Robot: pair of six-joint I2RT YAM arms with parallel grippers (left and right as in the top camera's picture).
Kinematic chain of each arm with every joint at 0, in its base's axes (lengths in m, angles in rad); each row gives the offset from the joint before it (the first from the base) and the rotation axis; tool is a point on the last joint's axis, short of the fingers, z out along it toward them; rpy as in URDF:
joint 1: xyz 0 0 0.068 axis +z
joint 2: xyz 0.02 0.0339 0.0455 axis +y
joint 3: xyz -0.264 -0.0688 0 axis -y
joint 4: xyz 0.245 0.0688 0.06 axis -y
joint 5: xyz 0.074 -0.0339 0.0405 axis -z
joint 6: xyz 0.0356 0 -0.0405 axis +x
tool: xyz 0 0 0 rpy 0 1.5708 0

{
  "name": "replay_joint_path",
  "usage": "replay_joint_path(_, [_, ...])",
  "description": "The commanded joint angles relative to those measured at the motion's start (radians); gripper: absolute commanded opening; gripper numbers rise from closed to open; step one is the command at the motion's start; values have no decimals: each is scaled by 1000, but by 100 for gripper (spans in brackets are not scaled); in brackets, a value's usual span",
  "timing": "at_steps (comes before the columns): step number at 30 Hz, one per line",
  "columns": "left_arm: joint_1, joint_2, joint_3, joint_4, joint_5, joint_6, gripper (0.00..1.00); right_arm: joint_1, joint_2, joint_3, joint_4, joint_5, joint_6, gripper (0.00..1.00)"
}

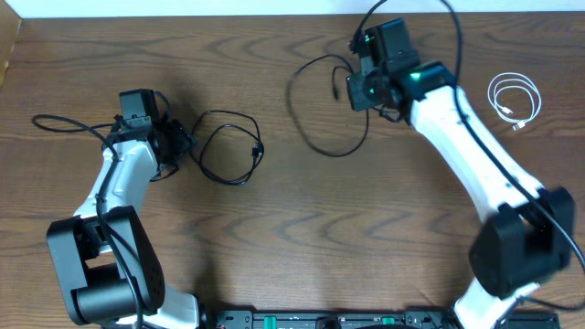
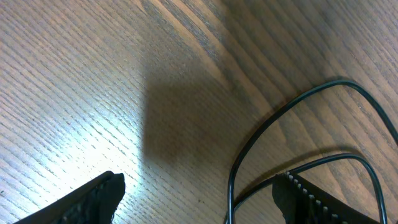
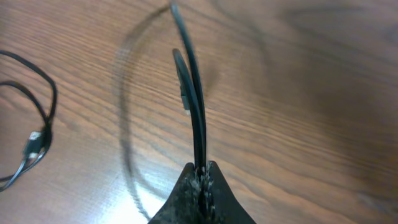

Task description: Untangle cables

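One black cable point(image 1: 228, 146) lies in a loose loop on the table at centre-left. My left gripper point(image 1: 186, 143) is at its left edge and stands open, and a strand of that cable point(image 2: 249, 149) runs between the fingers point(image 2: 102, 193) untouched. A second black cable point(image 1: 315, 100) loops at the back centre. My right gripper point(image 1: 353, 91) is shut on a doubled strand of it point(image 3: 196, 106), which rises from the tips point(image 3: 201, 169) and casts a shadow on the wood. The white cable point(image 1: 514, 99) lies coiled on its own at the far right.
A thicker black wire point(image 1: 64, 123) trails from the left arm toward the table's left edge. The first black cable point(image 3: 37, 130) shows at the left of the right wrist view. The wooden table's back edge point(image 1: 183, 18) meets a pale wall.
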Motion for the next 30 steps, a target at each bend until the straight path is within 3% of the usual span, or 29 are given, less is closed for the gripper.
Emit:
replay_joint_path(1, [-2,-4,-6,-2,-5,-2,81,0,-53,2,-33,100,-5,1])
replay_joint_path(8, [-2,-4,-6,-2,-5,-2,81,-48,-139,2,-107,355,108,1])
replay_joint_path(24, [-2,-4,-6,-1,-5,-2,81,-216,-72,1,-166,193,77,1])
replay_joint_path(30, [-2,-4,-6,0,-5,-2,81,-220,-18,1,-79,161,77,1])
